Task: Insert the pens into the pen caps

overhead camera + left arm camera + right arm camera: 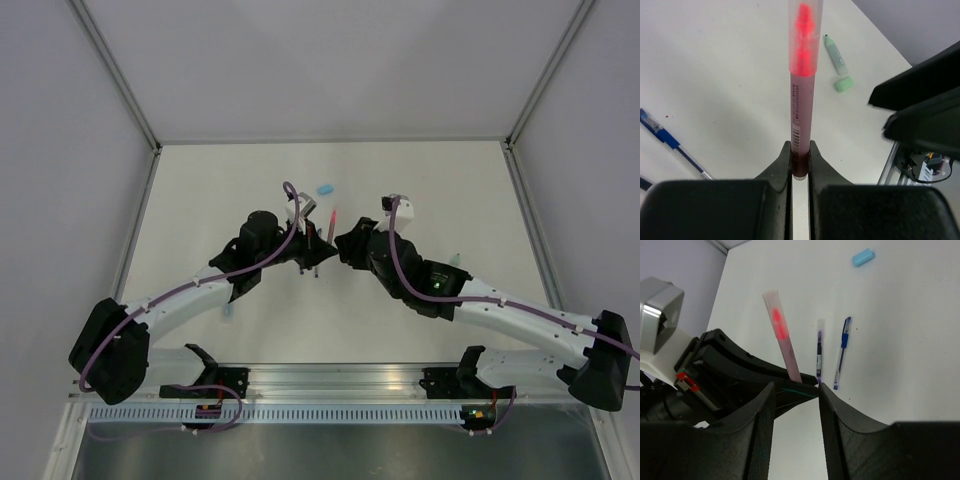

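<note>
Closest to the left wrist lens: the two black fingers (pixel 782 167) of the left gripper (pixel 800 148), pinched all but shut on the lower end of a slim pink pen (pixel 800 107) with a barcode label. Held upright out of the grip, clear of the white tabletop (pixel 720 65). Over its neon-pink tip, a translucent tube-shaped cap (pixel 805 20), fully seated. Beyond, flat on the tabletop, a pale green marker (pixel 833 52) with its dark tip bare, and a stubby pale green cap (pixel 844 83) just beside its rear end, not touching. Off to the left, a blue ballpoint pen (pixel 671 142) lying at a slant.

From the right wrist: black fingers (pixel 842 425) of the right gripper (pixel 796 387) spread apart, closed on nothing, with the tip of the left gripper and the base of the pink pen showing in the gap. Pink pen leaning toward the upper left in this view. Past it, flat on the tabletop, a thin dark blue pen (pixel 819 347) and the blue ballpoint pen side by side, near but apart. Farther off, alone, a short light blue cap (pixel 863 257).

From above: both arms bent inward, the two grippers nearly meeting at mid-tabletop, the pink pen standing between them, the light blue cap just behind.
</note>
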Controlling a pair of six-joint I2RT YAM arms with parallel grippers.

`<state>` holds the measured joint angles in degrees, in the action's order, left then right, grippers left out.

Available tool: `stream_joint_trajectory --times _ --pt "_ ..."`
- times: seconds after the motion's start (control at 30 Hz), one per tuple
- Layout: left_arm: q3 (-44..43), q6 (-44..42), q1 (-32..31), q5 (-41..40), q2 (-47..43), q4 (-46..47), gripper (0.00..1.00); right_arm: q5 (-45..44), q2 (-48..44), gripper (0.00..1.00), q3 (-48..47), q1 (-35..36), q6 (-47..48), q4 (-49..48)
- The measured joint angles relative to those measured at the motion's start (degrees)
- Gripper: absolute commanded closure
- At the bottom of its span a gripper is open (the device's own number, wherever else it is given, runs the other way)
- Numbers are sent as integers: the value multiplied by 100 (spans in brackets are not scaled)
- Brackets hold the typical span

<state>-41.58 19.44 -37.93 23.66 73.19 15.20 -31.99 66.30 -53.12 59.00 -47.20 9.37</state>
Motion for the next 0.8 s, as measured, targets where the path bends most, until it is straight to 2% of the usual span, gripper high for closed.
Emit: stream_joint_trajectory --times 0.13,0.27,0.3,0.33,0.43,0.5,0.6,0.8 --pt "111 -2 -7 -258 -70 -127 98 -111 -455 53 28 -28 -22 330" --pt "146 109 -7 -675 -68 -192 98 -227 -1381 51 557 -26 -17 581" --pt "146 221 -7 -780 -46 -192 91 -297 -1593 50 682 -26 -11 667" --pt "103 358 -7 -892 11 -223 90 -409 -1827 50 822 -28 4 780" --pt "-348 728 -4 -1008 514 -595 97 -761 -2365 48 1084 -39 98 1104" --pt "-863 949 -7 -1005 1047 -817 98 -896 -2603 47 1187 -37 214 1156" --pt "-1333 1237 -7 -1075 1716 -1005 98 -1036 -2763 47 1233 -39 442 1204" --pt "-1388 1622 -48 -1462 2251 -1593 98 -1071 -2369 47 1257 -39 809 1156"
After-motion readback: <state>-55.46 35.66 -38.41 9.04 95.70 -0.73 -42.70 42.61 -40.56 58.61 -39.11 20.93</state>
